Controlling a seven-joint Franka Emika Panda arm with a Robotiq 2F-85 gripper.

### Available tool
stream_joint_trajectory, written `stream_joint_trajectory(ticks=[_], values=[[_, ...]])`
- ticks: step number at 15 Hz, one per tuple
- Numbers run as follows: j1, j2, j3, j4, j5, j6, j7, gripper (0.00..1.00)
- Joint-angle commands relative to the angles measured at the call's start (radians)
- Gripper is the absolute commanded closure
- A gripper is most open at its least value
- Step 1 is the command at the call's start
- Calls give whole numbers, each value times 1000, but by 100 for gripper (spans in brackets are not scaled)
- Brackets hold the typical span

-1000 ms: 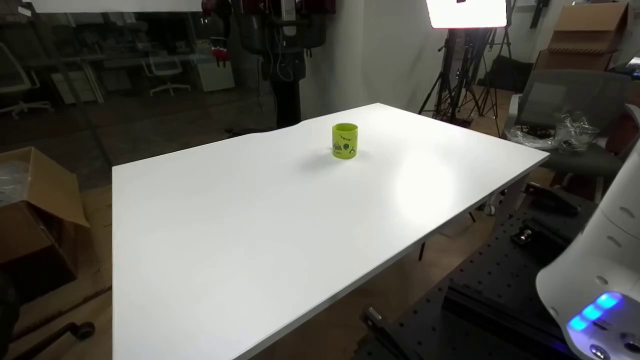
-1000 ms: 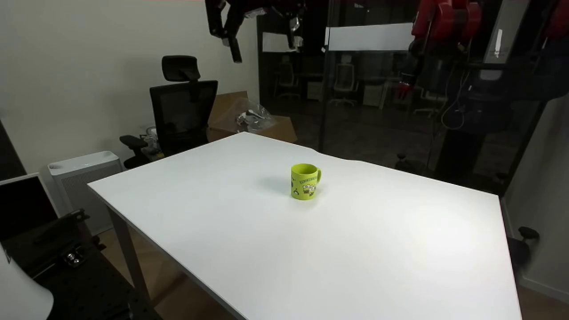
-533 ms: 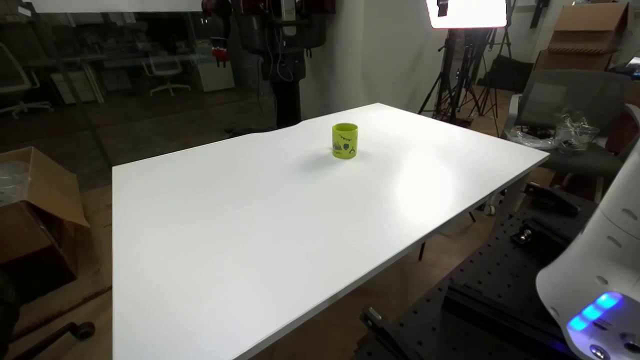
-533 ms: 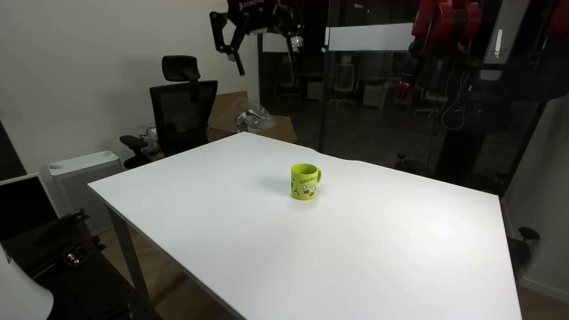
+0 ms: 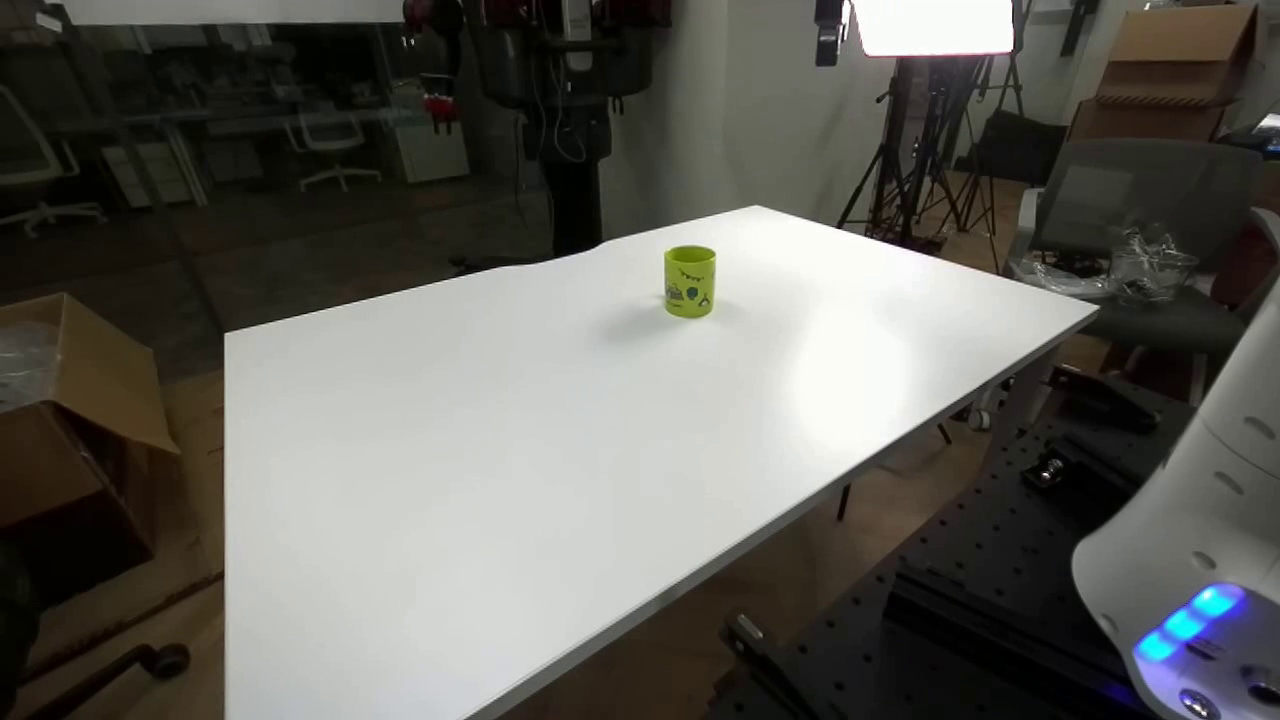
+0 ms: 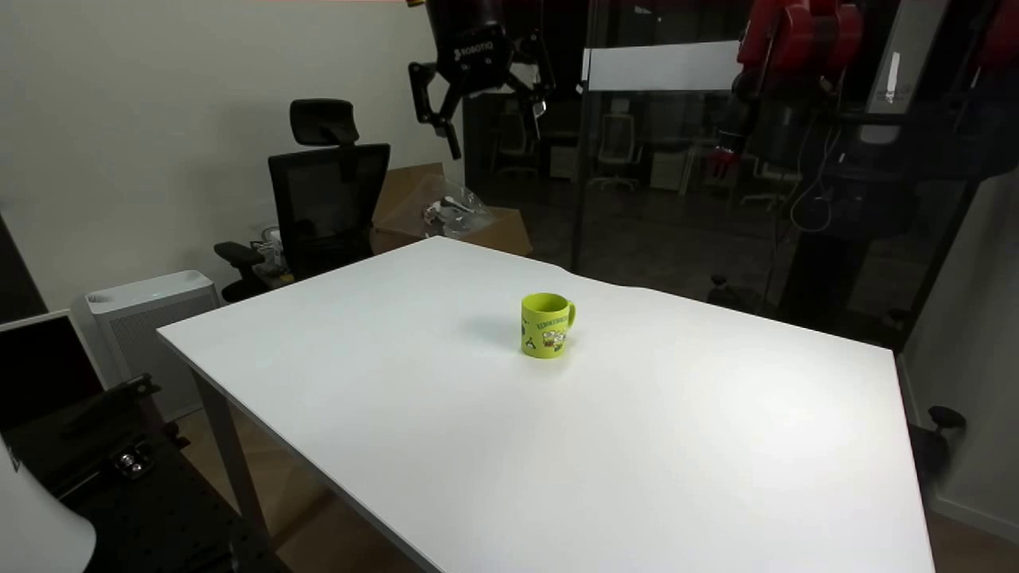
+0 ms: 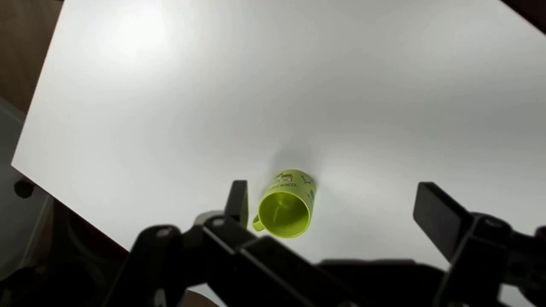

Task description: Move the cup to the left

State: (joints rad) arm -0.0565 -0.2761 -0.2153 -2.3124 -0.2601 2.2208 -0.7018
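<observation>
The yellow-green cup (image 5: pixel 690 282) stands upright on the white table (image 5: pixel 480 430). It has dark printed drawings on its side. In an exterior view its handle points right and away from the camera (image 6: pixel 544 326). My gripper (image 6: pixel 493 137) is open and empty, high above the table and well above the cup. A part of it shows at the top edge in an exterior view (image 5: pixel 829 40). In the wrist view the cup (image 7: pixel 285 209) lies below the open fingers (image 7: pixel 337 207), close to the left finger, with its handle toward that finger.
A black office chair (image 6: pixel 330 199) and a cardboard box (image 6: pixel 497 231) with plastic wrap stand behind the table. A bright light panel on a stand (image 5: pixel 935 28) stands beyond the table. Another robot with red parts (image 6: pixel 796 40) is in the background.
My gripper has come down and further into view, moving a little right in an exterior view where its fingers show. It stays open. The cup has not moved.
</observation>
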Motion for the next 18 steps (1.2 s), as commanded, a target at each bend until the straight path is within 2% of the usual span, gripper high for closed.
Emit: stream_joint_trajectory(ticks=[1,2,5,8,12,13,15,16,18], values=[[11,254,18,190,47,-1,-58,0],[-12,116,26,63,27,26,-28,0],[-16,247,46,150,30,25,-37,0],[-17,276,47,181,29,13,-55,0],[-16,371,78,228,67,163,-259,0],[-14,396,93,239,105,210,-310,0],[-13,440,149,269,309,264,-369,0],[-24,384,126,202,191,250,-308,0],[-21,424,162,232,272,267,-338,0]])
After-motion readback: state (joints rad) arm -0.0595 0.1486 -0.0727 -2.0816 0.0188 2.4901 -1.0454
